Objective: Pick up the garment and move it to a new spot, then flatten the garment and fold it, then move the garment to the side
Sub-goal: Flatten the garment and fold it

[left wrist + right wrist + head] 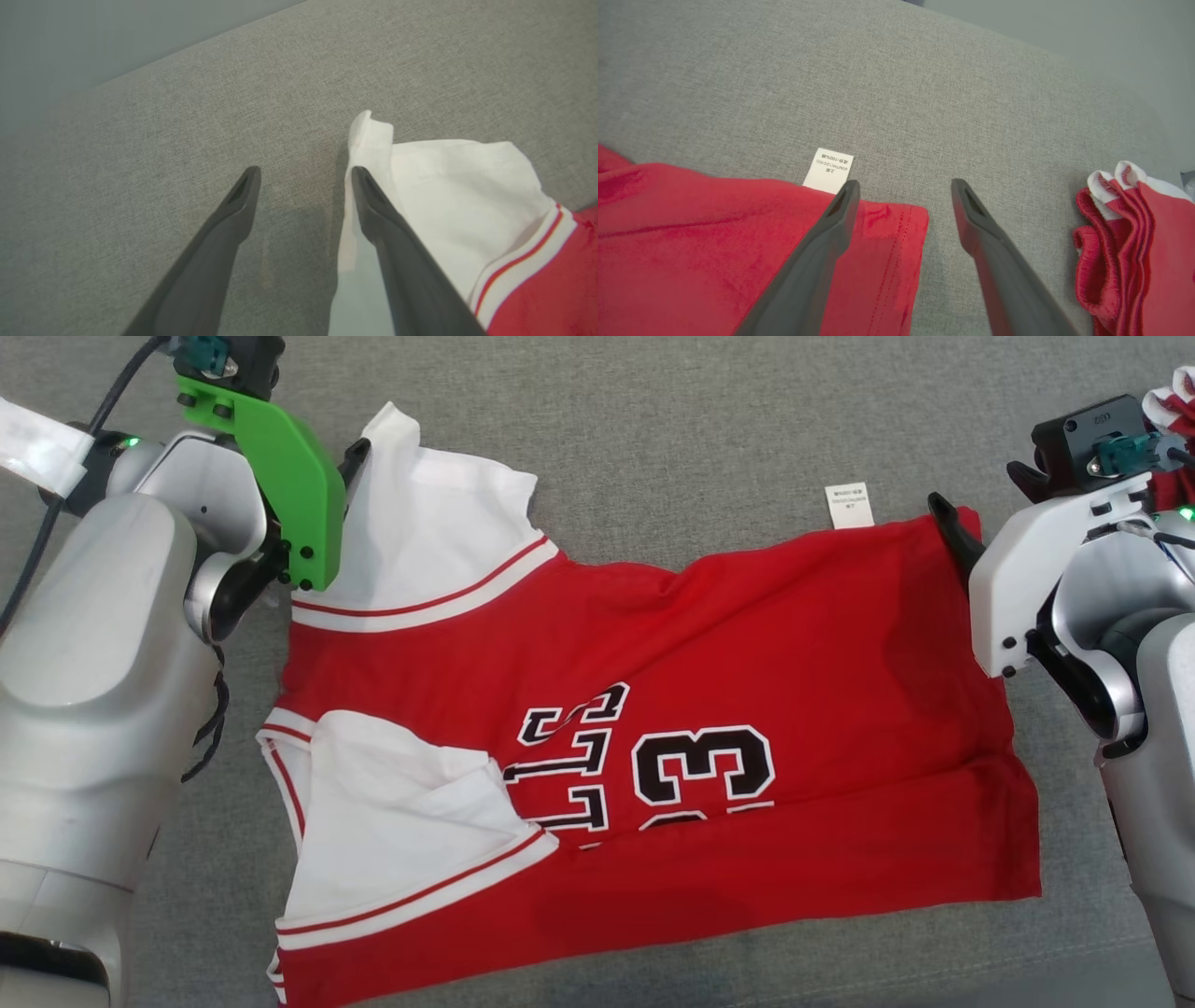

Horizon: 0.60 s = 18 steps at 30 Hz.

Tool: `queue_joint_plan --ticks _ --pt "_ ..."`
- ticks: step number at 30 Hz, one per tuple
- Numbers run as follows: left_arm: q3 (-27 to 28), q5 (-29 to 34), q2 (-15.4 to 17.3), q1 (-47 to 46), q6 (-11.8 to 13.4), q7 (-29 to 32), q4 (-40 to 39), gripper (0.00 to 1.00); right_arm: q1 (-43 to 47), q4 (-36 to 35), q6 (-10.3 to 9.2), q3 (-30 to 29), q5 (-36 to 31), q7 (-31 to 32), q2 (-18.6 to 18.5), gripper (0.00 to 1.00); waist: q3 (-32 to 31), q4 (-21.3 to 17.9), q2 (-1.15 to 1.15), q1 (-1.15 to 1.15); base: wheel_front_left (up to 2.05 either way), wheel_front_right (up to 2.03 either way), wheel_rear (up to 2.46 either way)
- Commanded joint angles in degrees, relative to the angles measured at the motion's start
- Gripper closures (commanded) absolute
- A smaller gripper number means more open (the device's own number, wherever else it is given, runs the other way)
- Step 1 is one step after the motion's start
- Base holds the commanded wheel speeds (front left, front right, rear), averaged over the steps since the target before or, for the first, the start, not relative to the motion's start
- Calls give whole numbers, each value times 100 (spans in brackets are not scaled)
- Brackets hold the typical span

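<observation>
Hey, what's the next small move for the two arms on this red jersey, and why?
Probably lower both open end effectors and close them. The left end effector is at the edge of the white sleeve of the red basketball jersey, and the right end effector straddles its stitched red hem corner, so both far corners look ready to pinch for a fold.

Garment point(794, 644) on cushion point(700, 429) between left end effector point(306, 172) and right end effector point(906, 186) (bundle point(1134, 252), perhaps clothing, beyond).

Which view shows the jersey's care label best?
Right wrist view: the care label lies close, print lines visible. Head view has it small at the jersey's far edge. Left wrist view looks at a white sleeve.
</observation>
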Motion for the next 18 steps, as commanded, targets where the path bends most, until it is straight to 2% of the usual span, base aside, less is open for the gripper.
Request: queue_joint_plan --ticks 1,7,10,13,14,15,16,18 --pt "-14 -90 6 -206 -8 123 45 0 -57 13 -7 5 7 -13 -34 0 301 -286 0 -1 0 0 0" --pt "-39 -111 -45 -472 37 358 110 0 -35 62 -7 13 12 -84 -13 0 331 -336 0 -1 0 0 0" --pt "-59 -129 -42 -560 156 590 177 0 -61 121 -7 67 3 -112 38 0 327 -384 0 -1 0 0 0" --pt "-54 -189 -58 -531 223 779 155 19 -92 148 -7 91 23 -124 54 0 313 -403 0 -1 0 0 0" --pt "-37 -222 -66 -502 253 825 139 35 -96 156 -7 90 31 -130 45 0 310 -402 0 -1 0 0 0" --pt "-30 -240 -67 -480 274 863 115 37 -97 164 -7 81 28 -134 38 0 307 -400 0 -1 0 0 0" --pt "-19 -279 -62 -454 301 907 98 49 -99 171 -7 75 27 -132 29 0 304 -396 0 -1 0 0 0" --pt "-22 -319 -41 -402 333 1006 43 55 -89 181 -7 56 27 -137 19 0 292 -389 0 -1 0 0 0"
